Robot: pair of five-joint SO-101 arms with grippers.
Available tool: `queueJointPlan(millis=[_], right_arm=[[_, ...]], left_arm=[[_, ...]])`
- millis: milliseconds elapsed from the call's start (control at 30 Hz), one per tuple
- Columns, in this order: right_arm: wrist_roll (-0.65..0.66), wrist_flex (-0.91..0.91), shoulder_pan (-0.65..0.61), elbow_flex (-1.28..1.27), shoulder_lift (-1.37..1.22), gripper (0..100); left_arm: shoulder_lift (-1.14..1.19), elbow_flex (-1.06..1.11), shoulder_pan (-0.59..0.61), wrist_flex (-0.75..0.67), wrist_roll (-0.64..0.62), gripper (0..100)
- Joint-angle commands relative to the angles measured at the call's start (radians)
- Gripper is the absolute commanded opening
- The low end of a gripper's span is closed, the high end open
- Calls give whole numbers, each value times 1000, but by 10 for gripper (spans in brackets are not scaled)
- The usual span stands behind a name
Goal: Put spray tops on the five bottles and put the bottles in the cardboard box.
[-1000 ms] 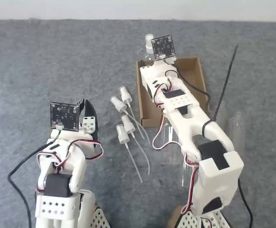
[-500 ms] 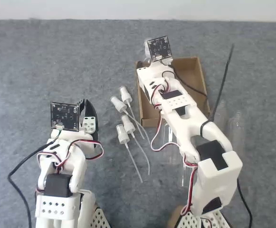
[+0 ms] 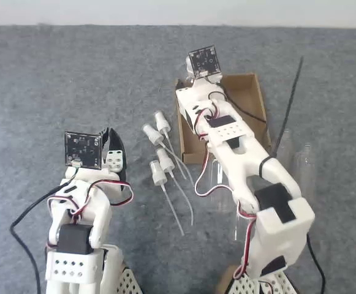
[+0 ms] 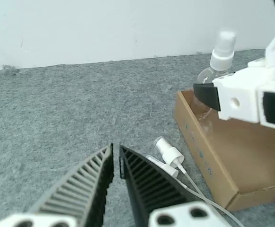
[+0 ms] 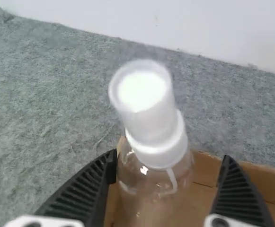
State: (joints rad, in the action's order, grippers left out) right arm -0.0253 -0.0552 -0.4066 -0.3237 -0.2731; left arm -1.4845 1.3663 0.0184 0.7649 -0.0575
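A clear bottle with a white spray top stands slightly tilted at the far left corner of the cardboard box, with my right gripper open around its body. In the left wrist view the same bottle rises over the box, one black finger in front of it. Several loose spray tops with long tubes lie on the mat between the arms, and also show as spray tops beside the box. My left gripper hovers shut and holding nothing, near them.
Clear uncapped bottles stand to the right of the right arm, and another bottle stands close under it. A thin black strap sticks up near the box. Grey mat lies open at the far left.
The right arm shifted slightly left over the box's far corner, and the bottle's spray top sank behind the wrist camera. The left arm has not moved.
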Motion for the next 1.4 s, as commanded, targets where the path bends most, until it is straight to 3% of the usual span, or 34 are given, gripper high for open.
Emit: queueJointPlan(millis=[0, 300, 767, 1000, 1233, 1367], right_arm=[[-9, -38, 2, 78, 150, 279], [-9, -202, 2, 78, 357, 279], [-8, -644, 4, 72, 713, 278], [137, -920, 5, 71, 848, 278], [350, -1205, 156, 71, 1013, 279], [379, -1290, 312, 71, 1029, 281]], left_arm=[[9, -10, 0, -28, -5, 12], [9, -10, 0, -28, -5, 12], [9, -10, 0, -28, -5, 12], [9, -10, 0, -28, -5, 12], [9, -4, 0, -28, -5, 12], [9, -2, -2, -28, -5, 12]])
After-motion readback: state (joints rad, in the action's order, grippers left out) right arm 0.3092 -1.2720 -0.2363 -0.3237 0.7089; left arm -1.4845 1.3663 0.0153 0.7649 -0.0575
